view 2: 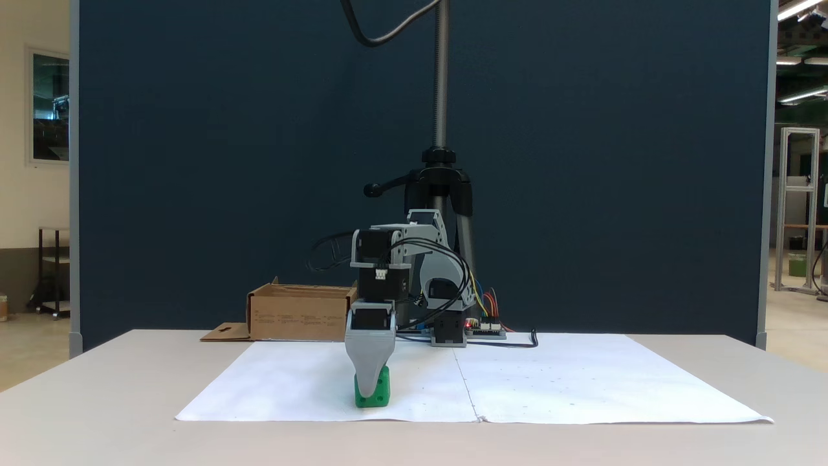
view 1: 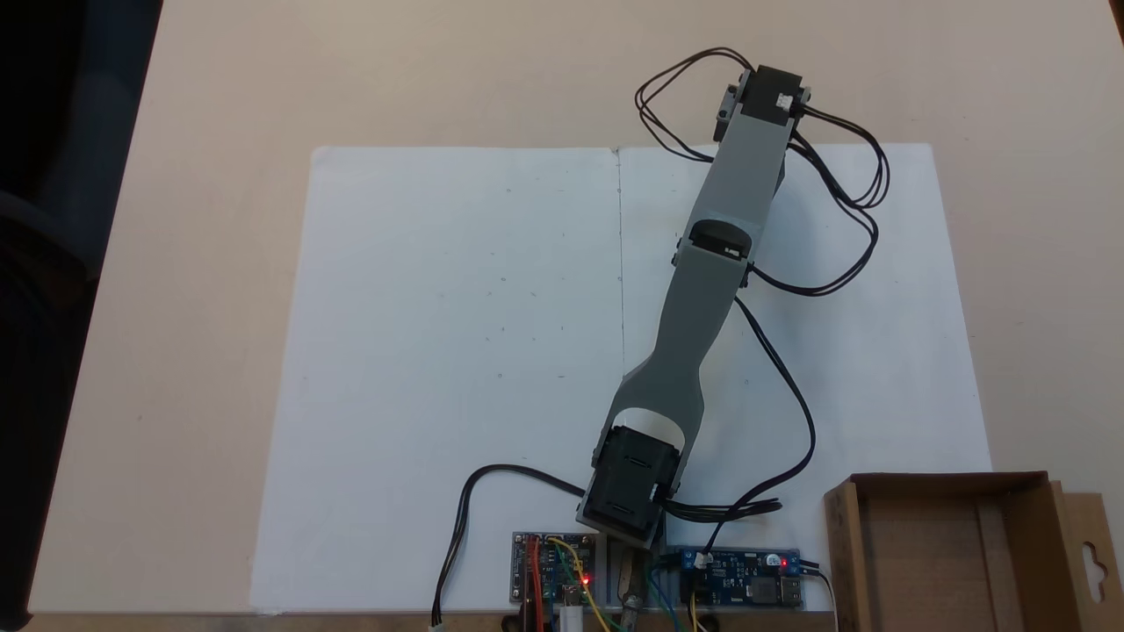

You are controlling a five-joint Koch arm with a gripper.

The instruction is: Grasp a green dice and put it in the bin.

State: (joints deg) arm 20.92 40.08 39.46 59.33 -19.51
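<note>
Arm: the grey-and-black hobby arm stretches out from its base at the near edge of the white paper sheet toward the sheet's far edge in a fixed view from above; black cables loop beside it.
Gripper: the grey pointed gripper points down at a slant in a fixed view from table level, its tip low in front of the cube and close to the paper. Its jaws line up one behind the other, so I cannot tell whether they are parted or clamped.
Dice: the small bright green plastic cube sits on the paper near the sheet's front edge — partly hidden behind the gripper tip.
Bin: the brown open-topped cardboard box stands beside the arm's base, well apart from the cube; its flap with a hang-hole cutout lies flat on the beige table.
Electronics: two small circuit boards with red lights sit by the base.
</note>
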